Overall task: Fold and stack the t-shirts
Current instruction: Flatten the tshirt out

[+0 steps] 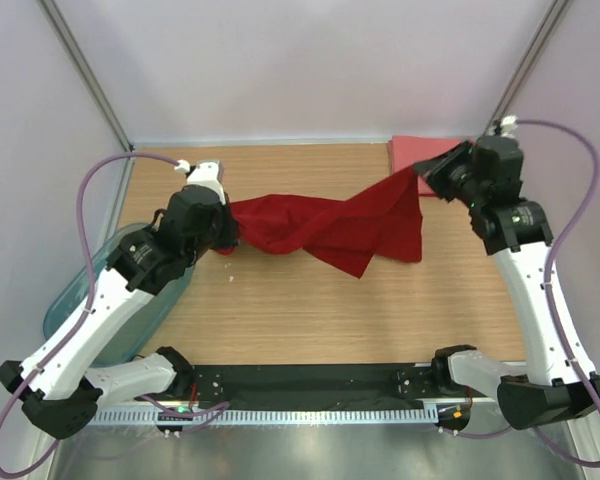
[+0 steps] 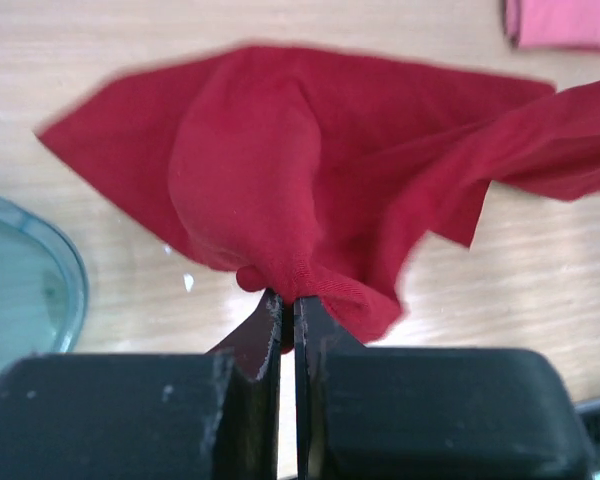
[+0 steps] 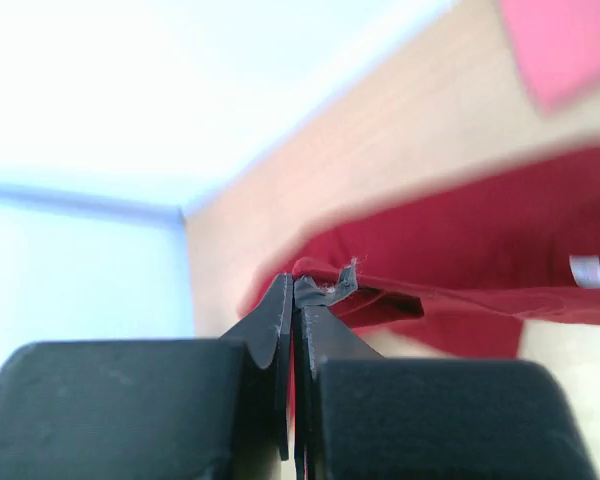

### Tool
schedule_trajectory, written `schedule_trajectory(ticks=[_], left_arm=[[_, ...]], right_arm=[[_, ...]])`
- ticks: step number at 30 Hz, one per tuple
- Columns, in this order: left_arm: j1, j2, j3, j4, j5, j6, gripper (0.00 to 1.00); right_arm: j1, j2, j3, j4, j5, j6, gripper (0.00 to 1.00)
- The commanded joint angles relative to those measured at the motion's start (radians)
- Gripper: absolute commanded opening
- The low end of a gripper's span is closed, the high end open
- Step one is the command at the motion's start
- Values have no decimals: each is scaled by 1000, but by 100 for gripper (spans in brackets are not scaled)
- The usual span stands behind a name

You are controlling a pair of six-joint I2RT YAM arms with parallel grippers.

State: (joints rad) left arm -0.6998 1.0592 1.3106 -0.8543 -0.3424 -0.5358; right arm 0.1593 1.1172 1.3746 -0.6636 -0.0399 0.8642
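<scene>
I am gripping the red shirt [image 1: 325,225] with both grippers. My left gripper [image 2: 288,308] is clamping a bunched bit of the cloth, its jaws standing almost together and the fabric puffing out just above them. My right gripper [image 3: 296,290] is pinching a thin edge of the same shirt, jaws pressed tight, over the far right of the tabletop [image 1: 310,320].

Between the two grippers the shirt is hanging twisted, stretching across the far half of the tabletop. Its wide flap is drooping down right of the middle, and I cannot tell whether it is touching the wood. A small white label [image 3: 585,272] is showing on the cloth near my right gripper.

The pink shirt [image 1: 408,150] is lying folded in the far right corner, just behind my right gripper and partly hidden by it. A teal bin [image 1: 75,290] is sitting at the left edge of the tabletop, under my left arm.
</scene>
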Motion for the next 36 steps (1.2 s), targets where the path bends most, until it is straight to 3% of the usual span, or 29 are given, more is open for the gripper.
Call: schedule_trajectory(ticks=[1, 11, 14, 19, 22, 27, 31, 36], left_arm=[[3, -16, 94, 35, -86, 68, 0], [3, -113, 277, 34, -115, 157, 0], [3, -186, 328, 43, -38, 207, 0], [3, -306, 407, 12, 43, 278, 0], [3, -360, 470, 41, 94, 223, 0], [3, -347, 584, 83, 297, 102, 1], [3, -373, 523, 150, 384, 25, 0], [3, -413, 379, 195, 353, -7, 1]], right_arm=[[-26, 38, 200, 102, 185, 9, 1], [-26, 52, 540, 176, 259, -86, 1], [-24, 40, 667, 127, 200, -166, 1], [-26, -97, 676, 156, 170, -209, 1], [-24, -129, 765, 150, 140, -231, 1], [-24, -138, 934, 101, 52, -232, 1], [-26, -195, 917, 119, -8, -183, 1], [-24, -253, 810, 119, -11, -201, 1]])
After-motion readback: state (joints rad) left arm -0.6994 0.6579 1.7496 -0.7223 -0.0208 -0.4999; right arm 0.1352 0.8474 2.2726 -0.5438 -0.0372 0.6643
